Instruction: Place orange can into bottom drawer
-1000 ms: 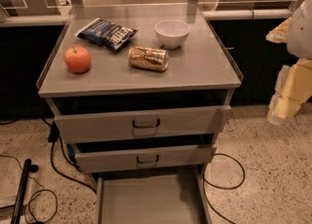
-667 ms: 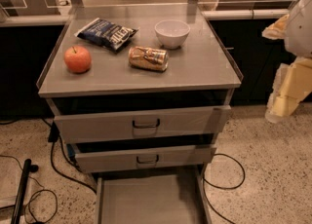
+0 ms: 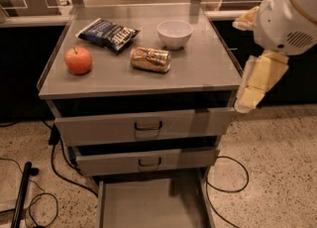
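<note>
Gripper (image 3: 253,82) has drifted left since a second ago. It now hangs just off the right edge of the cabinet top (image 3: 203,71), well above its level. Nothing else has shifted.

- Cabinet: two upper drawers slightly ajar; bottom drawer (image 3: 148,207) pulled out, grey floor bare where visible.
- Gripper: carrying nothing; spread open.
- Chip bag (image 3: 108,33) back left, white bowl (image 3: 174,33) back centre.
- Orange can (image 3: 150,59) on its side mid-top, just in front of the bowl, well apart from the gripper.
- Apple (image 3: 79,60) at left.

My read: drawer ready, can ungrasped. Reach, pickup and placement all remain.
</note>
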